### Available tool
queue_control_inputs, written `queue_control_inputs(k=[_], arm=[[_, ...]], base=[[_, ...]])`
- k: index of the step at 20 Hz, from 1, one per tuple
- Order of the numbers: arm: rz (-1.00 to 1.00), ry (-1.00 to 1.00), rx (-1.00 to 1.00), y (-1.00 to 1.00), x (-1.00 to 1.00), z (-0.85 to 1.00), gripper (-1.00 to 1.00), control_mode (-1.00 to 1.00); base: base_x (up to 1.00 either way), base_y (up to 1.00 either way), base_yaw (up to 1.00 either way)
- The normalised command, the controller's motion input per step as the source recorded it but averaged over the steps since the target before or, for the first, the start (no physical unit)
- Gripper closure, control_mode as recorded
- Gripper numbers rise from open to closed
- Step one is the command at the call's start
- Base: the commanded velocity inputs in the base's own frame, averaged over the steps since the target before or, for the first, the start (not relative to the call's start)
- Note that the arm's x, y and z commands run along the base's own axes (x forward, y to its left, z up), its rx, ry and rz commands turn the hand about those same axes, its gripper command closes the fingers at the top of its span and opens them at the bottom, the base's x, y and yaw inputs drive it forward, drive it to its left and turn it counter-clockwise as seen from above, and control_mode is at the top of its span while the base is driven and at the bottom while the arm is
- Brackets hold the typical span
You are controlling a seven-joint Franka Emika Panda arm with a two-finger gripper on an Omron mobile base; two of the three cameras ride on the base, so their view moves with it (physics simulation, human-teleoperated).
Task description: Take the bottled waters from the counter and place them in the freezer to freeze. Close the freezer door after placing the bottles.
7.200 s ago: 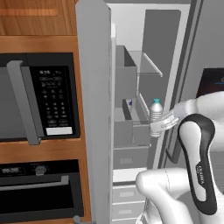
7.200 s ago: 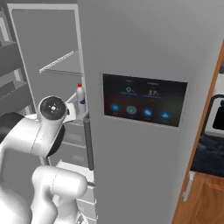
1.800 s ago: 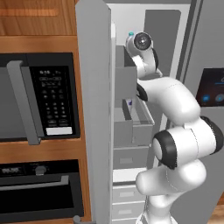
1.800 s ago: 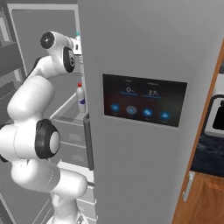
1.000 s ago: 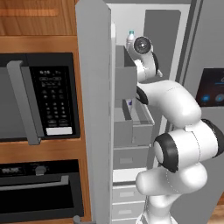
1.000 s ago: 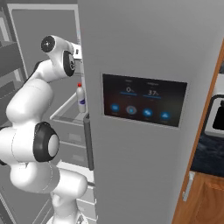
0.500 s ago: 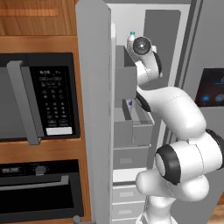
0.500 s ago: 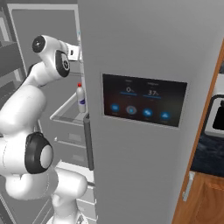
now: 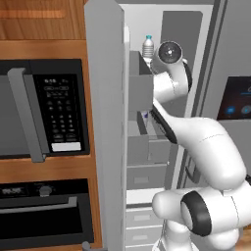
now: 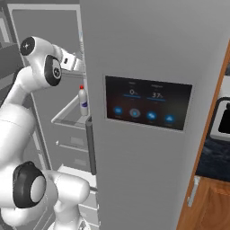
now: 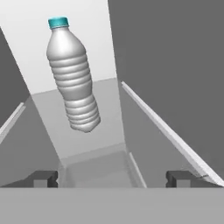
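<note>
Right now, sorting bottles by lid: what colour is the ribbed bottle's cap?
Teal cap on the ribbed bottle, clearest in the hand view.

obstacle: ribbed clear plastic bottle with teal cap (image 11: 73,75), upright, ahead of the spread dark fingertips (image 11: 42,178) | free room: bare grey shelf floor (image 11: 105,131) right of the bottle | limits: grey compartment wall (image 11: 175,65) beyond it; open matte grey freezer door (image 9: 105,122) left of the opening

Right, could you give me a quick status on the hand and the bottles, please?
Hand open, holding nothing. Clear bottle on upper freezer shelf, ahead of the fingers. Red-capped bottle on lower shelf. Freezer door open; nothing in the way.
</note>
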Motion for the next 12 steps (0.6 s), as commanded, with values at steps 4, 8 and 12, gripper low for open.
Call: queue_control_inputs(k=[4,8,12], arm=[[0.09,0.06,0.12,0.00,-0.97,0.04,-1.00,-1.00],[0.13,0.04,0.00,0.00,-0.95,0.25,-1.00,-1.00],[0.08,0.20,-0.16,0.00,-0.85,0.01,-1.00,-1.00]], base=[[0.00,0.00,0.00],[0.00,0.00,0.00],[0.00,0.00,0.00]])
